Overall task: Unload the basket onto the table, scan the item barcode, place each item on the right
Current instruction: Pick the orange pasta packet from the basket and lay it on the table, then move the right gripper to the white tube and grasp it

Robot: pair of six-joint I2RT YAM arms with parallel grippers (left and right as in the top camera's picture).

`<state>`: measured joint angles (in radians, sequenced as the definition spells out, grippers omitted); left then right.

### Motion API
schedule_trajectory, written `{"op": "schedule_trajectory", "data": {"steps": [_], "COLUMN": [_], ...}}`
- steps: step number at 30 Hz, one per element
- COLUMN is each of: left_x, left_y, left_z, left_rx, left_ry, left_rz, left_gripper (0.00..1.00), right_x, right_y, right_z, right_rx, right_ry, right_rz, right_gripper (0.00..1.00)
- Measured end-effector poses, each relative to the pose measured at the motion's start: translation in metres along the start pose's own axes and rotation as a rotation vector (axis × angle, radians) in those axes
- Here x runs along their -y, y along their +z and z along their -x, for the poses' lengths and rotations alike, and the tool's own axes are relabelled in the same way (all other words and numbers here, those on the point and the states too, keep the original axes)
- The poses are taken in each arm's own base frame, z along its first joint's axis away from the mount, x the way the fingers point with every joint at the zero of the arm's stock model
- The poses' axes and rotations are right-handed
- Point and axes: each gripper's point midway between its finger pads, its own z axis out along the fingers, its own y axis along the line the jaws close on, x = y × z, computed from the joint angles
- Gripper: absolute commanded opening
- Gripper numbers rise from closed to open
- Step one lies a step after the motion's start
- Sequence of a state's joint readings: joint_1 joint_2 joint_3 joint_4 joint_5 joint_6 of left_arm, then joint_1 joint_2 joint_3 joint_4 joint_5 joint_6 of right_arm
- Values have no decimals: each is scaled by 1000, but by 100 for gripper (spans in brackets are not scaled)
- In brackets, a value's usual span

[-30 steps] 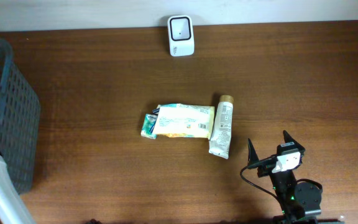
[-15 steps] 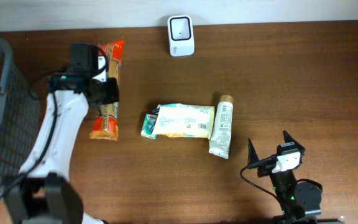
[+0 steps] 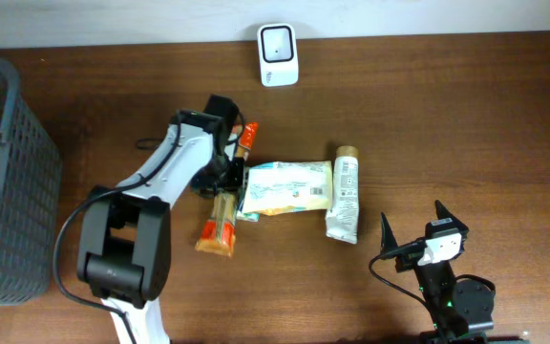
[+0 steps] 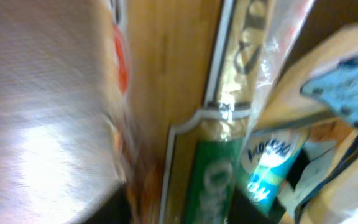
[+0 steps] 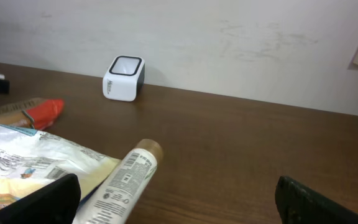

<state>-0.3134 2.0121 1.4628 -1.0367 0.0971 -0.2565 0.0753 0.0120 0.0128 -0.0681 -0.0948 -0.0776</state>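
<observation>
Hanging over the orange packet (image 3: 220,225), left pincer (image 3: 225,178) partly open; right pincer (image 3: 410,211) wide

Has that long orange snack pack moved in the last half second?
Yes. The orange snack pack went right, away from the basket, to beside the white pouch.

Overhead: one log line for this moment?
left gripper: over orange snack packet, partly open | right gripper: open, empty | scanner: far edge, no item at it | scan: not yet done
</observation>
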Motion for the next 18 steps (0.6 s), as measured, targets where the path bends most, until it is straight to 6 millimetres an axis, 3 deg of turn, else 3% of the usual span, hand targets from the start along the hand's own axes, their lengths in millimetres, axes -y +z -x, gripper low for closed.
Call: {"op": "schedule_trajectory", "data": {"steps": [5,8,10,12,14,16,18], "left_x": [5,8,9,7,-1,-27,-40], "left_y": [5,-24,-60,-122,-173,-231,-240], "left_z": [-14,-1,21,45,56,52,46], "left_rx": [-70,-38,69,254,408,562,577], "left_ry": [13,29,35,33,19,-34,-62], "left_rz": [2,-15,-41,-81,-104,-108,-101], "left_gripper": [99,99,99,99,99,99,99], "right_x": [0,0,0,0,0,0,0], "right_y": [0,0,0,0,0,0,0], "right_z": [0,0,0,0,0,0,0], "right_rx": [0,0,0,0,0,0,0], "right_ry": [0,0,0,0,0,0,0], "right_rz": [0,0,0,0,0,0,0], "right_gripper": [99,99,99,99,99,99,98]}}
